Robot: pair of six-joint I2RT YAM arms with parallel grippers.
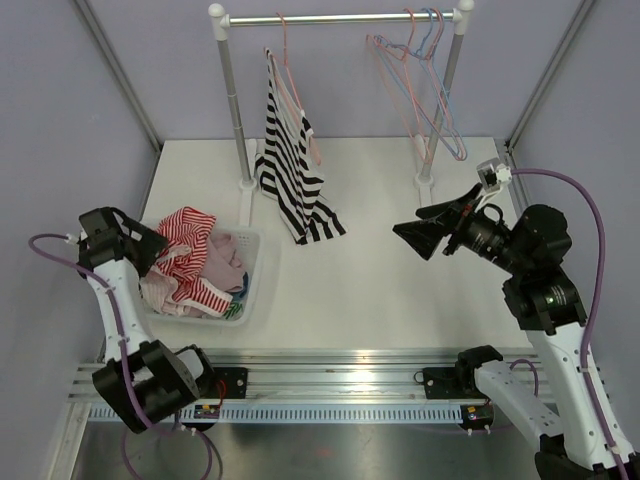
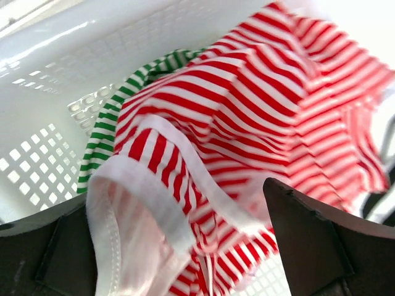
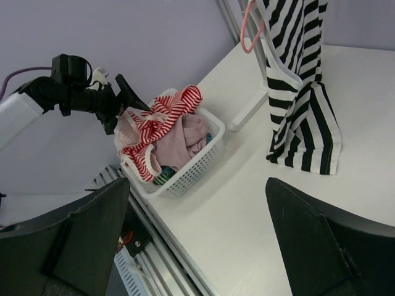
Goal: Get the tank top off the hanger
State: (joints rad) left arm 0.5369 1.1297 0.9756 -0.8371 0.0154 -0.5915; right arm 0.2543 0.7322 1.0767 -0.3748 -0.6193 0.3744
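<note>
My right claw [image 1: 410, 240] is spread wide, well apart from the striped tank top [image 1: 290, 170] hanging on the pink hanger [image 1: 316, 152]. I should pinch near the strap, which seems hooked, and lift gently.

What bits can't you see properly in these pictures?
- Top external: the shoulders of the pink hanger, covered by the striped tank top.
- Right wrist: the tank top's upper part and the hanger's hook, cut off by the top edge.
- Left wrist: the floor of the basket and most of a green-striped garment, buried under the red-striped garment.
</note>
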